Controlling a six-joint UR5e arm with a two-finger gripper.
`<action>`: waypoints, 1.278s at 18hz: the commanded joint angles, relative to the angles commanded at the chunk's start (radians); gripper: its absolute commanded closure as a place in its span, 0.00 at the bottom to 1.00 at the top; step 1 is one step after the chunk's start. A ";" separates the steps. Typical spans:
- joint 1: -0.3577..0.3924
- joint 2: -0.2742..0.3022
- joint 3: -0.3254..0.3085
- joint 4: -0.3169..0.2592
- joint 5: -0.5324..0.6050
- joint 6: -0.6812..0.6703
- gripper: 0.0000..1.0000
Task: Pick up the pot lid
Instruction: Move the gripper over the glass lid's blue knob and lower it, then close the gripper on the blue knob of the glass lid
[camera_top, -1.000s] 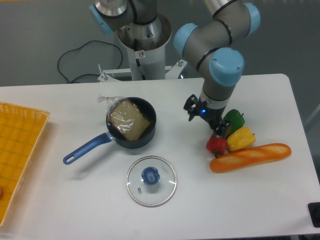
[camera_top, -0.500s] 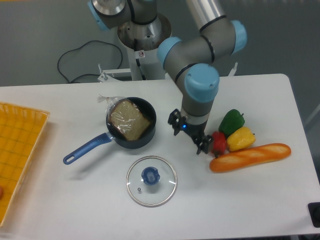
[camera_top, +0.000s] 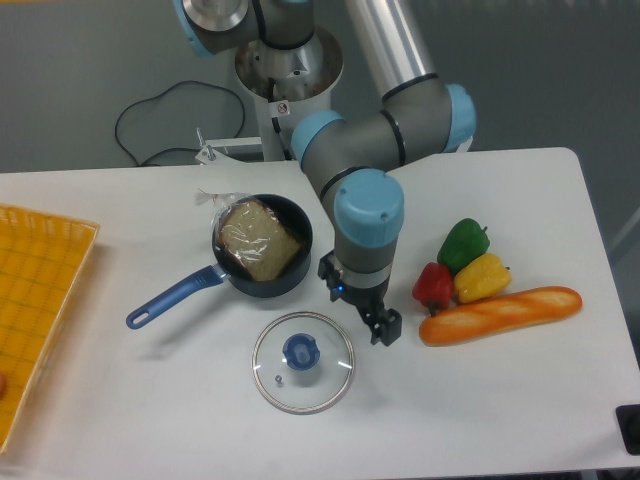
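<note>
My gripper (camera_top: 359, 301) hangs beyond the upper right edge of the pot lid, its two fingers spread apart with nothing visible between them. The lid (camera_top: 310, 392) is a round clear glass disc with a pale rim, lying on the white table. Its blue knob (camera_top: 301, 351) faces up, to the lower left of the fingers. From this view I cannot tell how high the fingertips are over the table.
A black pan (camera_top: 296, 277) with a blue handle holds a brown item in clear plastic, left of the arm. Green, yellow and red vegetables and a long bread (camera_top: 500, 316) lie to the right. A yellow crate (camera_top: 45, 290) stands at the left edge.
The arm has swung left and toward the camera, from beside the vegetables to near the lid. The red vegetable is now uncovered. Lid, pan and food have stayed put.
</note>
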 joint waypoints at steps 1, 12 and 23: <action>-0.003 0.000 0.000 0.000 0.002 0.037 0.00; -0.054 -0.021 -0.011 0.002 0.005 0.120 0.00; -0.100 -0.066 0.005 0.017 0.038 0.086 0.00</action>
